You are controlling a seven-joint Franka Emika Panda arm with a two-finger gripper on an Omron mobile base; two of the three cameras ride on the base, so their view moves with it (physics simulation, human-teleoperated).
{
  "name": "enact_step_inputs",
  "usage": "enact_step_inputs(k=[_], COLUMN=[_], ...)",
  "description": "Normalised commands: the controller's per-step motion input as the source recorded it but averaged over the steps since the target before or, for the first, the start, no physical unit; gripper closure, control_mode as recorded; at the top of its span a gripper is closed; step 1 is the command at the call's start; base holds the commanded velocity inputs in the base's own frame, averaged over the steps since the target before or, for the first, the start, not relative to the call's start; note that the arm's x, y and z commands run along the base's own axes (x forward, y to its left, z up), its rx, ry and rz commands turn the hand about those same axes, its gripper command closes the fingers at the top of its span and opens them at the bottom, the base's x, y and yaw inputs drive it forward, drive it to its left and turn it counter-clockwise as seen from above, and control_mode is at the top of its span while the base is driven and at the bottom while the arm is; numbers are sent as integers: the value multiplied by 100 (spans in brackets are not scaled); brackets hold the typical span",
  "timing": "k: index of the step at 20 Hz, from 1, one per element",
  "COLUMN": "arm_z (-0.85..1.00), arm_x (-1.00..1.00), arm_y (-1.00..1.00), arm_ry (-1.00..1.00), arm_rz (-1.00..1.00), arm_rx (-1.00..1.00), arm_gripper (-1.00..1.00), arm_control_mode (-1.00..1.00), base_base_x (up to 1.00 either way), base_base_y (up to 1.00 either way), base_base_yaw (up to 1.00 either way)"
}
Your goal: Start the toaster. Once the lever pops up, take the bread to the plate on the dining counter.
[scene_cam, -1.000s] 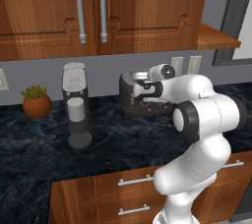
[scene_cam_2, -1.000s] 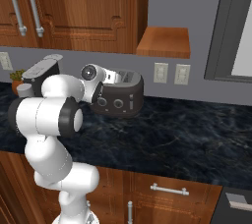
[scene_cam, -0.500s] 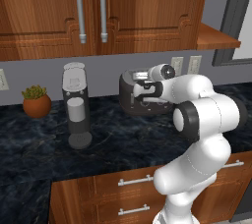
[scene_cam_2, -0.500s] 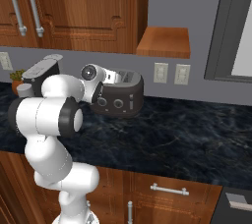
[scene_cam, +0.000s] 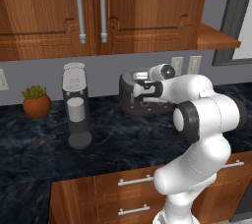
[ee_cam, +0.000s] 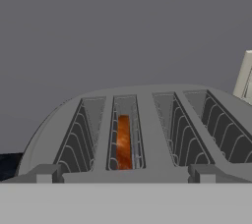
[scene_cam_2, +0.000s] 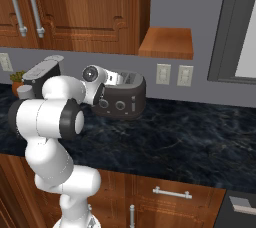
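The dark grey toaster (scene_cam_2: 124, 100) stands at the back of the black counter, against the wall. The bread (ee_cam: 123, 141) sits sunk in a left-hand slot and shows as an orange-brown strip. On the front face, right of the round knobs, is the lever (scene_cam_2: 134, 103); I cannot tell its height. My gripper (ee_cam: 125, 174) hangs close over the toaster's (scene_cam: 129, 101) top at its near edge, open, with its fingertips (ee_cam: 47, 173) wide apart and nothing between them. In the left base view the gripper (scene_cam: 139, 92) covers much of the toaster. The plate and the dining counter are out of view.
A tall silver-and-black coffee machine (scene_cam: 76, 104) stands left of the toaster, with a potted plant (scene_cam: 36, 101) further left. Wood cabinets (scene_cam: 98, 7) and a small shelf (scene_cam_2: 167, 43) hang above. Wall sockets (scene_cam_2: 172, 74) sit to the toaster's right.
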Motion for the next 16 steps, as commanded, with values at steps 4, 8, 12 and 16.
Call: enact_step_inputs(k=[4,8,12,16], arm_z=[0,0,0,0], arm_x=[0,0,0,0], arm_y=[0,0,0,0], arm_ry=[0,0,0,0], arm_rz=[0,0,0,0], arm_rx=[0,0,0,0], arm_gripper=[-100,-100,-100,-100], arm_control_mode=[-100,-100,-100,-100], base_base_x=[0,0,0,0], base_base_y=[0,0,0,0], base_base_yaw=[0,0,0,0])
